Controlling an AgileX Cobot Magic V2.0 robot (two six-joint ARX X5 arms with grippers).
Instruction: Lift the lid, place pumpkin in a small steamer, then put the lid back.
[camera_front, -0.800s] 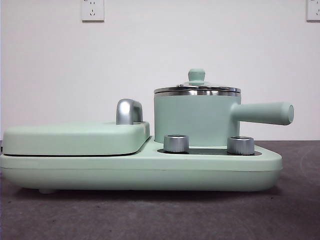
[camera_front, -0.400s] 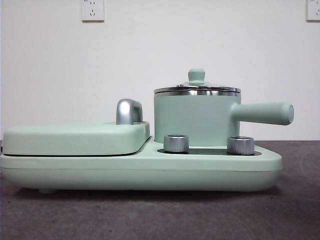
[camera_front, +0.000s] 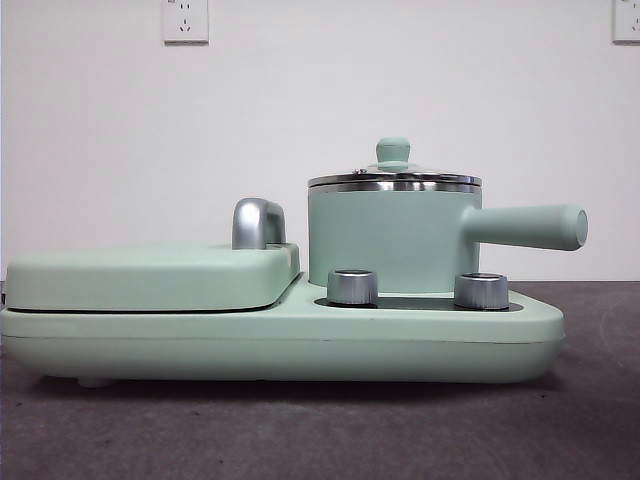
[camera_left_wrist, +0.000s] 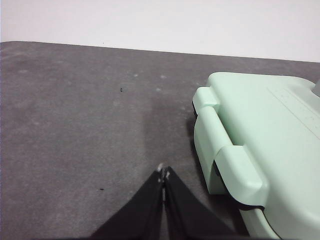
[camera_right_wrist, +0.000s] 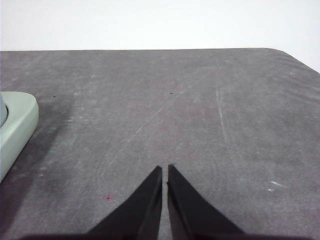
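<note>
The small steamer (camera_front: 392, 240) is a mint-green pot with a long side handle, standing on the right half of a mint-green cooker base (camera_front: 280, 345). The lid (camera_front: 394, 176), glass with a steel rim and a mint knob, sits shut on it. The pumpkin is out of view. My left gripper (camera_left_wrist: 163, 173) hangs shut over bare grey table beside the cooker's flat end. My right gripper (camera_right_wrist: 165, 170) is shut too, with nothing in it, over grey table just off the cooker's other end. Neither arm shows in the front view.
A flat mint-green griddle cover (camera_front: 150, 275) with a steel handle (camera_front: 257, 223) fills the cooker's left half. Two steel dials (camera_front: 352, 286) sit in front of the pot. The cooker's corner (camera_right_wrist: 15, 125) shows in the right wrist view. A white wall stands behind.
</note>
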